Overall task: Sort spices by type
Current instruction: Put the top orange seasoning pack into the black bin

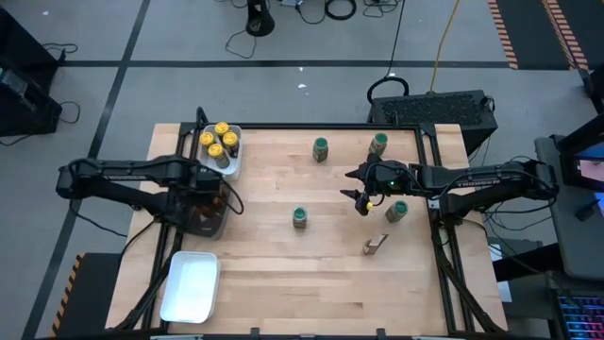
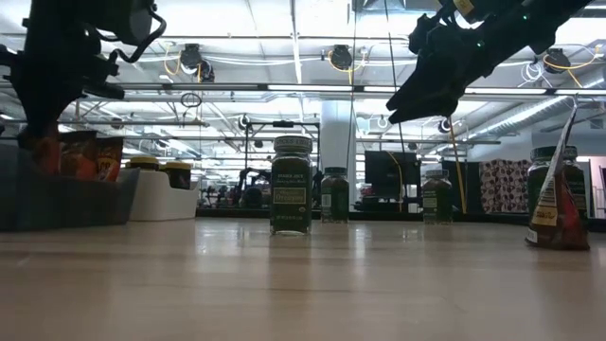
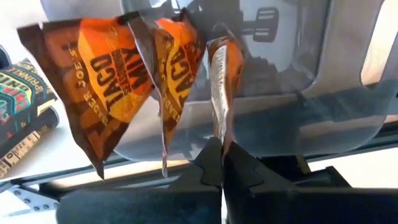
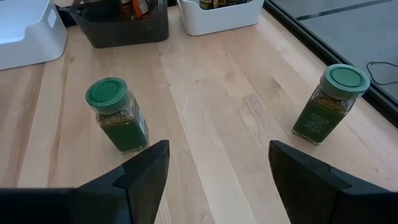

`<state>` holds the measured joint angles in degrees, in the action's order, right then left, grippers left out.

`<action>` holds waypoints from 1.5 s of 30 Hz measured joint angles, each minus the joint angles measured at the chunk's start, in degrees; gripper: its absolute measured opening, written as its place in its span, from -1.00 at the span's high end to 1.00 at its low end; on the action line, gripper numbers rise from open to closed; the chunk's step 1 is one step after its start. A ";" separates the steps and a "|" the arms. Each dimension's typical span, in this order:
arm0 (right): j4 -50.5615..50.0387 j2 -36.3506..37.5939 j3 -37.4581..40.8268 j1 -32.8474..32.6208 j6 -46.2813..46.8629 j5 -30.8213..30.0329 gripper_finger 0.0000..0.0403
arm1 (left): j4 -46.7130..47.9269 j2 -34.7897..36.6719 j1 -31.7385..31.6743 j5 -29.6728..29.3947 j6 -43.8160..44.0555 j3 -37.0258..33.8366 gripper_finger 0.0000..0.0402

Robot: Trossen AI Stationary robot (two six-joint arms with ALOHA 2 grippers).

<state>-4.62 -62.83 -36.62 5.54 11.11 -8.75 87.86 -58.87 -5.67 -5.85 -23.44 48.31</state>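
My left gripper [image 3: 222,163] is shut on an orange-brown packet [image 3: 222,74] over the dark grey tray [image 1: 209,223], beside two like packets [image 3: 106,81] [image 3: 175,68] that stand in the tray. My right gripper [image 1: 363,195] hovers open above the table's middle right and touches nothing. Green-lidded jars stand upright on the wood: one at the centre [image 1: 300,216] [image 4: 117,116], one toward the far edge [image 1: 321,148] [image 4: 328,102], and two more [image 1: 379,144] [image 1: 396,211] by my right arm. A single packet [image 1: 375,245] [image 2: 559,204] stands near the right. Yellow-lidded jars [image 1: 219,142] fill a white tray. My left gripper pinches the packet's upper edge [image 3: 219,127] between its two fingers, coming from above and pointing down. The packet shows edge-on and reaches down from the fingers into the dark grey tray. Whether its lower end rests on the tray floor, I cannot tell.
A white tray [image 1: 233,162] holding the yellow-lidded jars sits at the far left, just beyond the dark tray. An empty white tray [image 1: 192,285] lies at the near left. Bare wood stretches across the table's middle and near side. A black box [image 1: 434,109] stands beyond the far right edge.
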 joint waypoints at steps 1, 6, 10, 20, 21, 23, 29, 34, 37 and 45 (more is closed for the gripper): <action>0.04 0.00 0.00 0.00 0.00 -0.02 -0.28 | -0.31 -0.22 0.00 0.04 -0.01 -0.01 1.00; 0.05 0.00 0.00 0.00 0.00 -0.02 -0.28 | -2.50 -2.54 0.09 1.48 0.00 0.00 1.00; 0.04 0.00 0.00 -0.02 -0.20 -0.02 -0.28 | -2.28 -5.28 0.07 1.27 0.02 0.00 1.00; 0.02 0.00 -0.04 0.00 -1.06 -0.04 -0.28 | -1.95 -10.10 0.07 0.36 0.24 0.00 0.94; 0.02 0.00 -0.04 0.00 -1.17 -0.04 -0.28 | -1.91 -10.14 0.07 0.06 0.57 0.00 0.91; 0.02 0.00 -0.07 -0.01 -1.31 -0.07 -0.28 | -1.93 -10.14 0.07 -0.76 0.63 0.00 0.85; 0.02 0.00 -0.07 0.00 -1.31 -0.05 -0.28 | -2.04 -10.06 0.07 -1.72 2.14 0.00 0.68; 0.02 0.00 -0.07 -0.02 -1.33 -0.06 -0.28 | -1.70 -10.06 0.07 -2.94 3.62 0.12 0.52; 0.02 0.00 -0.07 0.00 -1.57 -0.05 -0.28 | -1.38 -10.06 0.07 -2.97 3.67 1.60 0.43; 0.02 0.00 -0.07 0.00 -1.60 -0.04 -0.28 | 0.68 -10.06 0.07 -2.95 6.65 8.76 0.28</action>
<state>-4.60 -62.83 -36.69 5.54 9.52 -8.80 88.54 -68.93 -5.61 -8.80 -16.80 57.08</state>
